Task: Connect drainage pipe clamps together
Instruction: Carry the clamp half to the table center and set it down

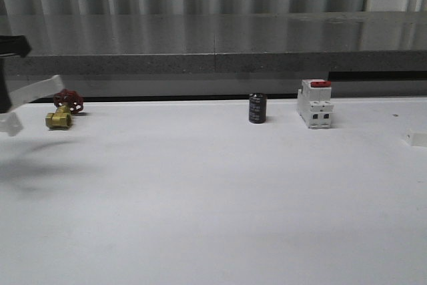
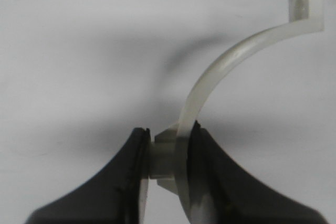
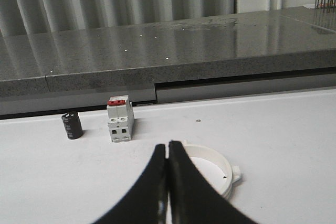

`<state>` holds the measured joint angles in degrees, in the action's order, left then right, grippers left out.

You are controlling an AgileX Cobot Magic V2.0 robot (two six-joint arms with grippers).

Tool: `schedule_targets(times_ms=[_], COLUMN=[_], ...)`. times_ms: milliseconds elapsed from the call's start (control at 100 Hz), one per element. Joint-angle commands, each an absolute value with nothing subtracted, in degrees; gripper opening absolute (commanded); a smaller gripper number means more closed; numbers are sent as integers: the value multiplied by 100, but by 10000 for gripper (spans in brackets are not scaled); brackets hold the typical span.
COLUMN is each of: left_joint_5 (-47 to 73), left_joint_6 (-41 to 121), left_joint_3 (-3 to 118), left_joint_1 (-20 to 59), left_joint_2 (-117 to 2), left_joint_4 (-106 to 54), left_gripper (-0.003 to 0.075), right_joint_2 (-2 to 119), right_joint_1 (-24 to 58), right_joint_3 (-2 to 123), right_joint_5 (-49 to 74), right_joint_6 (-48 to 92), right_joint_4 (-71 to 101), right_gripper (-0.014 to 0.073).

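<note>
My left gripper (image 2: 168, 141) is shut on one white drainage pipe clamp (image 2: 220, 72), pinching it at a side lug. The half-ring arcs away from the fingers to its flanged end tab (image 2: 304, 1) and hangs above the table. In the front view this clamp (image 1: 37, 91) shows blurred at the far left edge. The other clamp (image 3: 207, 149) lies flat on the table just behind my right gripper (image 3: 168, 146), which is shut with nothing between its fingers. Part of that clamp is hidden by the fingers.
A brass valve (image 1: 60, 119) with a red handwheel stands at the back left. A black cylinder (image 1: 257, 108) and a white breaker with a red top (image 1: 315, 103) stand at the back. A small white piece (image 1: 417, 139) shows at the table's right edge.
</note>
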<state>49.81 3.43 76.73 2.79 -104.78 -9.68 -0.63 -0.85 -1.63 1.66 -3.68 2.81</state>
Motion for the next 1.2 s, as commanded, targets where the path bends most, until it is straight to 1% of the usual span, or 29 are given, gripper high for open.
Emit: schedule_targets(times_ms=[0,170,430,580,860,1190], left_joint_5=[4867,4478,4510,4525,4535,4566], left_joint_6=[0,-648,-1873,-2023,-2087,-2087], left_joint_3=[7822,7822,8032,8234,8232,8232], left_joint_1=[794,1741,2467,2564,2564,2564], left_joint_2=[-10171,-10323,-10685,-10920,-11184,-11274], left_joint_4=[-1082,-907,211,214,214,214], left_gripper=[-20,-20,-20,-20,-20,-18], right_joint_2=[-170,-170,-170,-170,-170,-170], right_joint_1=[-111,-111,-111,-111,-111,-111], right_joint_3=[-53,-53,-53,-53,-53,-53], right_joint_5=[-305,-305,-305,-305,-305,-305], right_joint_6=[-348,-348,-348,-348,-348,-348], right_joint_4=[274,274,274,274,274,274], right_gripper=[-67,-67,-67,-67,-67,-67])
